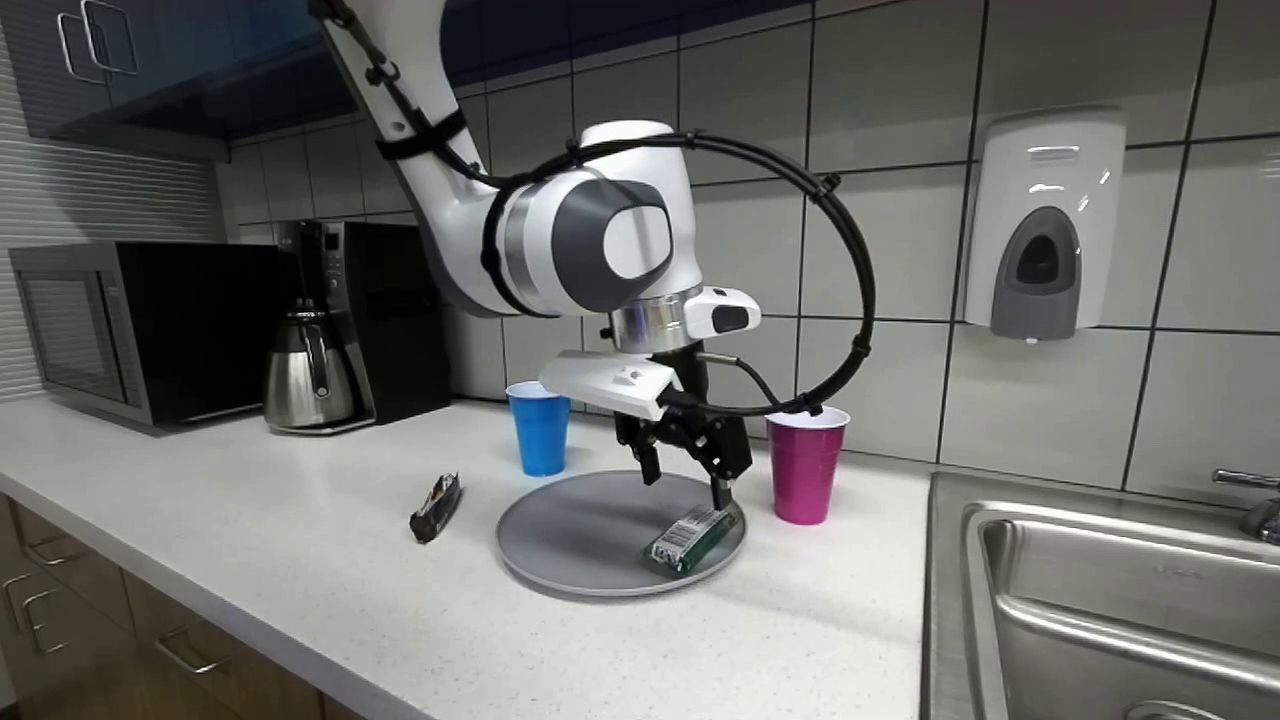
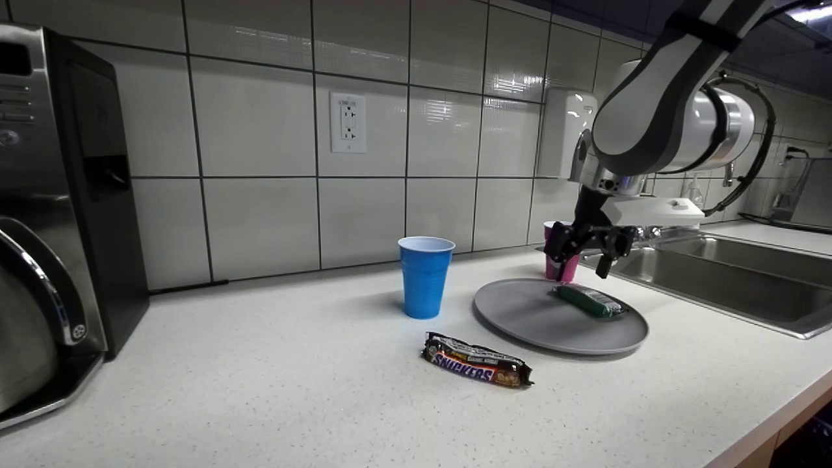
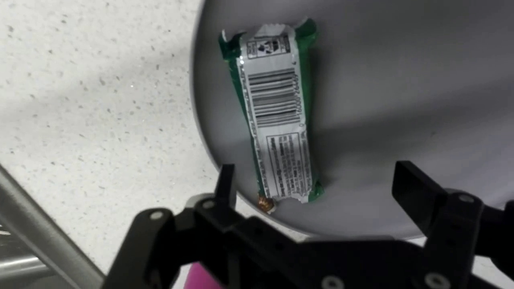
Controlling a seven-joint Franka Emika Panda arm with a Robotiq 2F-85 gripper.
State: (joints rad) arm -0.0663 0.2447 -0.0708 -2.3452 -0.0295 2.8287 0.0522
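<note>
My gripper (image 1: 686,483) is open and empty above the right part of a round grey plate (image 1: 570,530). A green wrapped bar (image 1: 690,538) lies on the plate near its rim, with its white barcode label up. In the wrist view the bar (image 3: 277,112) extends ahead of the spread fingers (image 3: 315,172), and its near end lies closer to the left finger. No contact shows there. A Snickers bar (image 2: 478,361) lies on the counter beside the plate. A blue cup (image 2: 426,279) and a pink cup (image 1: 804,470) stand upright near the plate.
A metal sink (image 1: 945,600) is set in the counter beyond the pink cup. A coffee maker (image 1: 395,330) with a steel carafe (image 1: 308,375) and a microwave (image 1: 190,330) stand at the far end. A soap dispenser (image 1: 1045,220) hangs on the tiled wall behind.
</note>
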